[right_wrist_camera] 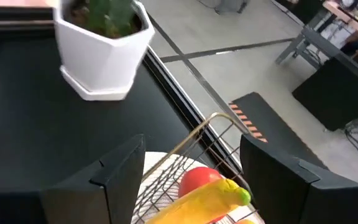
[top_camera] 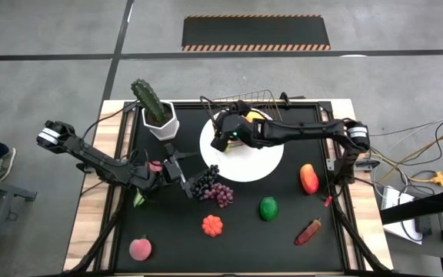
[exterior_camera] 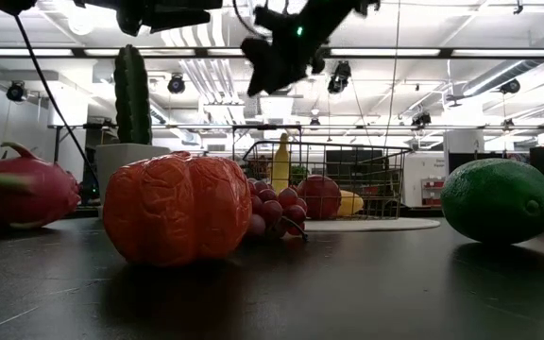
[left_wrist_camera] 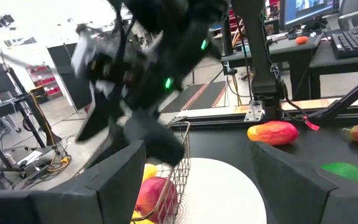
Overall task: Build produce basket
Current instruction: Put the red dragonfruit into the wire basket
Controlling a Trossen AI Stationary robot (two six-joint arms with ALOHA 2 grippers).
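The wire basket stands on the far part of a white round plate. It holds a red apple and a yellow banana. My right gripper hangs open and empty above the basket's left end, with the rim below its fingers. My left gripper is open and empty beside the purple grapes, which lie on the black mat. It points toward the basket. Other produce lies loose on the mat.
A cactus in a white pot stands at the far left. An orange pumpkin, a pink peach, a green fruit, a red chili and an orange-red mango lie on the mat. A pink dragon fruit lies by the left arm.
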